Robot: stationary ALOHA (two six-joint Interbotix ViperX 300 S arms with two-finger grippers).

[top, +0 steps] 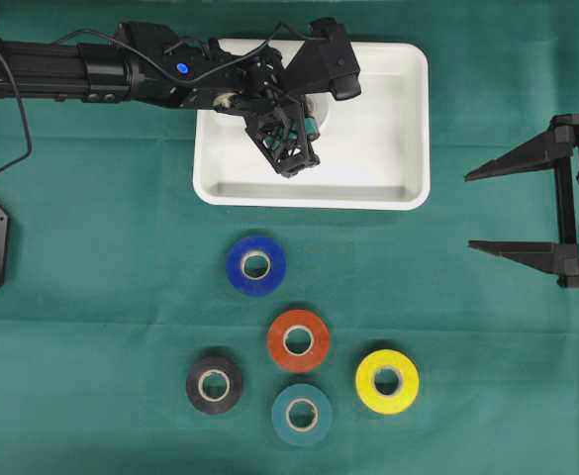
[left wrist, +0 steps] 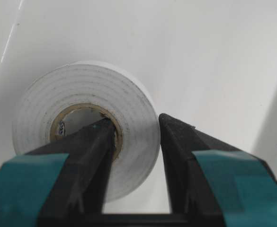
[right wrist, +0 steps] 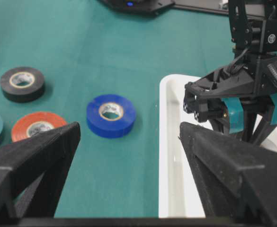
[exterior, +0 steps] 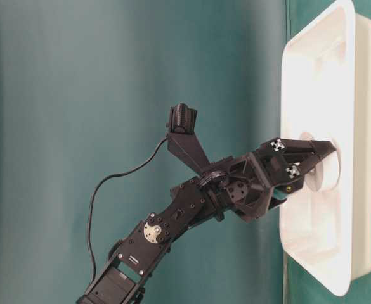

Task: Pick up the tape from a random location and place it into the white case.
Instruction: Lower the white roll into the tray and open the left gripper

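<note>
A white tape roll (left wrist: 95, 94) lies on the floor of the white case (top: 408, 188), near its upper left part. My left gripper (left wrist: 136, 120) points down over it. One finger sits inside the cardboard core and the other touches the roll's outer wall, with no gap between them. The jaws are closed on the roll's wall and clamp it. In the table-level view the left gripper (exterior: 321, 166) reaches the tape (exterior: 330, 172) inside the case (exterior: 318, 50). My right gripper (top: 469, 212) stands wide open and empty at the right.
Several loose rolls lie on the green cloth in front of the case: blue (top: 255, 265), orange (top: 298, 339), black (top: 215, 384), teal (top: 301, 415) and yellow (top: 387, 381). The right wrist view shows the blue roll (right wrist: 111, 115) and the case's rim (right wrist: 169, 142).
</note>
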